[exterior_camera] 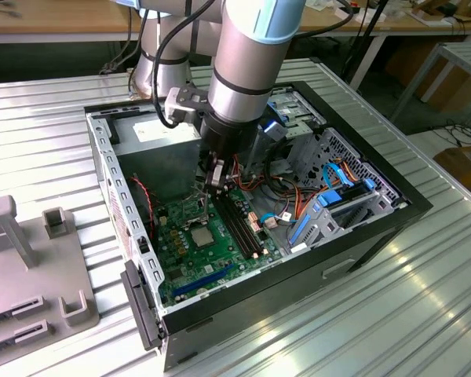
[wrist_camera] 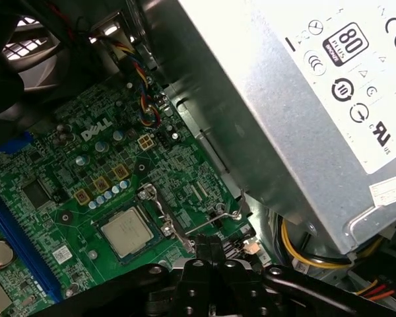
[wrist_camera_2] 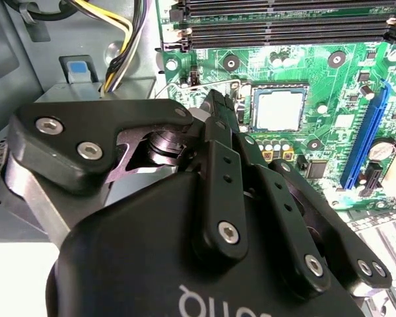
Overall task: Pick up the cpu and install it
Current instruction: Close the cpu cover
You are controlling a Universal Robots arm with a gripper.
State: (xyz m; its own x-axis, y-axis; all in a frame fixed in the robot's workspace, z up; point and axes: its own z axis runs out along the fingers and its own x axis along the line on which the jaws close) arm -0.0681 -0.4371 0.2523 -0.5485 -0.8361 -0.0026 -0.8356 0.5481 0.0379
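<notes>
The cpu [exterior_camera: 202, 235] lies flat inside its square socket on the green motherboard [exterior_camera: 187, 271] in the open computer case. Its silvery top also shows in both wrist views [wrist_camera_2: 279, 109] [wrist_camera: 127, 232]. My gripper [exterior_camera: 212, 184] hangs inside the case just above the board, beside the socket on the side toward the power supply. Its black fingers meet at the tip [wrist_camera_2: 215, 104] [wrist_camera: 208, 243] with nothing between them. The tip is close to the thin wire socket lever [wrist_camera: 214, 222]; whether it touches the lever I cannot tell.
The grey power supply box [wrist_camera: 303, 99] stands close beside the gripper. Memory slots [exterior_camera: 239, 224], bundled cables [exterior_camera: 286, 196] and blue drive brackets [exterior_camera: 330, 206] crowd the case. A grey fixture tray [exterior_camera: 31, 267] sits on the exterior view's left of the ribbed metal table [exterior_camera: 424, 298].
</notes>
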